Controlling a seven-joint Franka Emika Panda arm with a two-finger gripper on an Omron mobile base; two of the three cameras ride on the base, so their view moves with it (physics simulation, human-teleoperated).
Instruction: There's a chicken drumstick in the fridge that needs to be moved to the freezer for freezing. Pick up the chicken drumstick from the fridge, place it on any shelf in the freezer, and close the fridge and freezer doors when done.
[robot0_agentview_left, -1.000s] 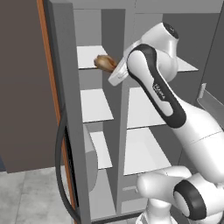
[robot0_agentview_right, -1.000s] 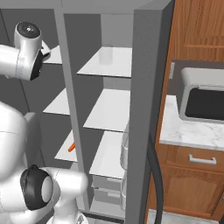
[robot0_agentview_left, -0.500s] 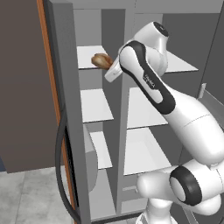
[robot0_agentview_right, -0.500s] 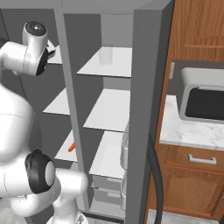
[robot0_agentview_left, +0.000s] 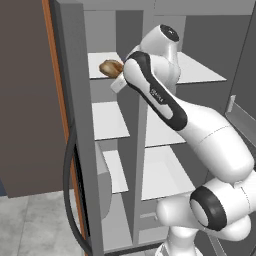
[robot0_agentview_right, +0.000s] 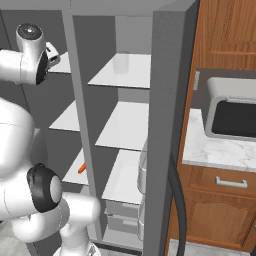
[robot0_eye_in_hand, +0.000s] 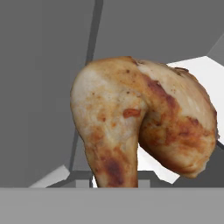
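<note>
The golden-brown chicken drumstick hangs in my gripper, which is shut on it, just above the top narrow shelf of the freezer. Up close, the chicken drumstick's thin end shows between my fingertips, with a white shelf behind it. The fridge with broad shelves stands open to the right of the freezer. The freezer door is swung open on the left, and the fridge door stands open edge-on.
A pale jar sits on the fridge's top shelf. A small orange item lies on a lower freezer shelf. Grey drawers fill the fridge bottom. Wooden cabinets and a microwave stand to the right.
The arm has carried the drumstick a little left and up, deeper over the freezer's top shelf. The grip has not changed.
</note>
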